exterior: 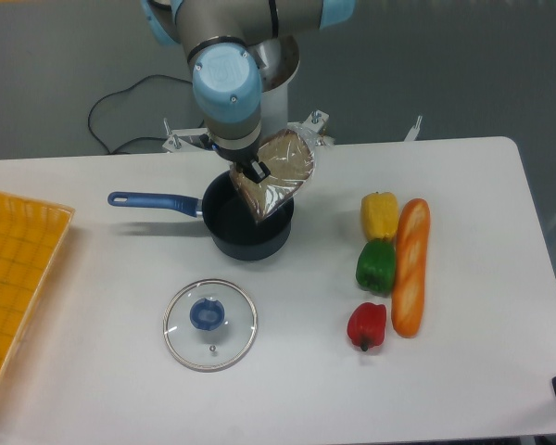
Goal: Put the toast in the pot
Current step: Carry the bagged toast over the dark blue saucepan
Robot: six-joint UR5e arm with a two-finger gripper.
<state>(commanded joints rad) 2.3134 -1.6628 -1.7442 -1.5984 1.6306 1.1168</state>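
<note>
The toast [287, 159], pinched at its wrapper's edge by the gripper [254, 171], hung tilted over the pot [248, 222]; light, floppy and slippery, it probably needed that edge grip.

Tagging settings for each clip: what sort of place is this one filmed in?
Most likely a robotics lab set up as a mock kitchen. A robot arm is mounted at a plain white table on a grey floor, with a trailing cable behind and toy-like peppers and a baguette laid out.
</note>
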